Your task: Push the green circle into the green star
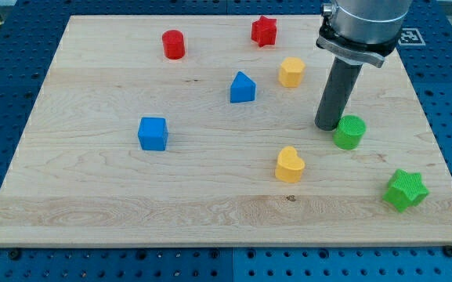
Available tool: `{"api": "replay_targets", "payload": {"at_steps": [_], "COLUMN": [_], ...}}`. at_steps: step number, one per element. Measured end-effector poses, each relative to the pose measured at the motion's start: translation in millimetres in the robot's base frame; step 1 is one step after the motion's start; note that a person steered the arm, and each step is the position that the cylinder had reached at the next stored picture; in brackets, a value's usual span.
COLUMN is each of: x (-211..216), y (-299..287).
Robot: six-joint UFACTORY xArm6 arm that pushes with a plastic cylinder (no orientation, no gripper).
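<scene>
The green circle (350, 131) is a short green cylinder at the right of the wooden board. The green star (405, 189) lies below and to the right of it, near the board's bottom right corner, about a block's width apart from the circle. My tip (328, 126) rests on the board just left of the green circle, touching or almost touching its left side. The dark rod rises from there to the arm's grey housing at the view's top right.
A yellow heart (290, 165) lies below and left of my tip. A yellow block (291, 72), a blue block with a pointed top (242, 88), a red star (264, 30), a red cylinder (174, 45) and a blue cube (153, 133) lie further left. The board's right edge (437, 133) is close.
</scene>
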State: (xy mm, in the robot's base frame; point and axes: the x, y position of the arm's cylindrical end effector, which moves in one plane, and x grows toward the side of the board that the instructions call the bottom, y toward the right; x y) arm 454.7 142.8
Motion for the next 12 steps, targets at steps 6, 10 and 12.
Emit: {"api": "replay_targets", "payload": {"at_steps": [6,10,12], "x": [27,19,43], "y": [21,43,64]}}
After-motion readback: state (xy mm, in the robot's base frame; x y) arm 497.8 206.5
